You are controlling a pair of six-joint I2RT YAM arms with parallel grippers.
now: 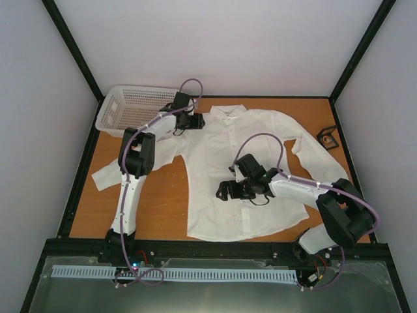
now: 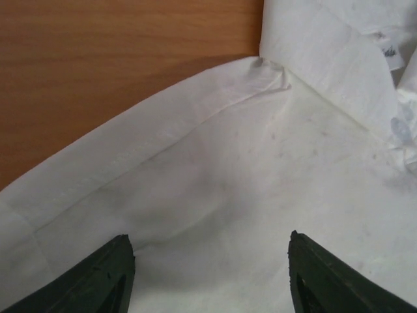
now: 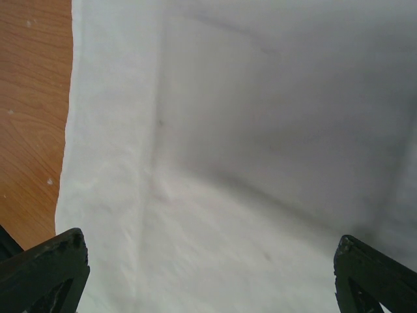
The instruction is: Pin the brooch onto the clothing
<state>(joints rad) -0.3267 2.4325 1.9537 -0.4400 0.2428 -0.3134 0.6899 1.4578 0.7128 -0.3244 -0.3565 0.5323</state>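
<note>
Where the brown wooden tabletop (image 1: 163,208) meets pale walls at far left, a white perforated plastic basket (image 1: 130,107) stands. Beside it the left gripper (image 2: 208,248) hangs, jaws parted, over the white collared fabric shirt (image 1: 215,156) — spread flat, its collar tag (image 2: 389,53) unreadable. The right gripper (image 3: 212,244) gapes wide above the shirt's front. Far right — a small black open-frame cube (image 1: 328,137); the brooch cannot be made out.

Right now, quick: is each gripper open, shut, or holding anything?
Left gripper: open, empty, over the shirt near its collar.
Right gripper: wide open, empty, over the shirt.
</note>
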